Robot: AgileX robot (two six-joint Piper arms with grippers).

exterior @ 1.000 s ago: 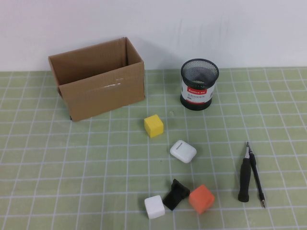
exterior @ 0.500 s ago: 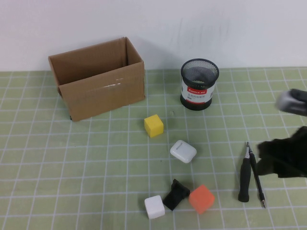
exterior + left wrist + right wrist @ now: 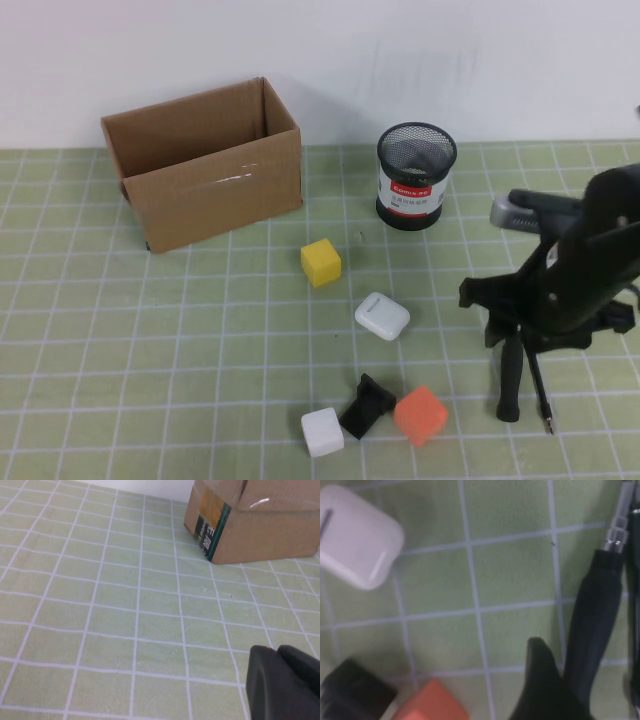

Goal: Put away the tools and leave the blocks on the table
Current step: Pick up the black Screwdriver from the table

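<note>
Near the right edge of the pale green, white-gridded tabletop (image 3: 150,340), the right tool (image 3: 513,335) hangs directly above the tip end of the black-handled screwdriver with a silver tip (image 3: 510,375), which lies flat with its handle pointing to the near edge, and the thin dark pen-like pointed tool (image 3: 540,385) lies touching it on the right-edge side. From the wrist view one dark finger (image 3: 547,690) sits just beside the screwdriver handle; the right tool is partly open. To do this pick well, I would say it should straddle only the handle, square across its length, so the thin tool is not dragged along, then carry it to the black wire-mesh cup (image 3: 416,176) near the far edge. No scissors are in sight. The yellow cube (image 3: 320,262), white cube (image 3: 322,432) and orange cube (image 3: 419,415) should stay put. The left tool (image 3: 282,685) sits parked near the left side by the open brown cardboard box (image 3: 200,165), shut and empty. Half a second ago the right arm was only a blur at the right edge; a second ago it was absent. Nothing else has shifted.
</note>
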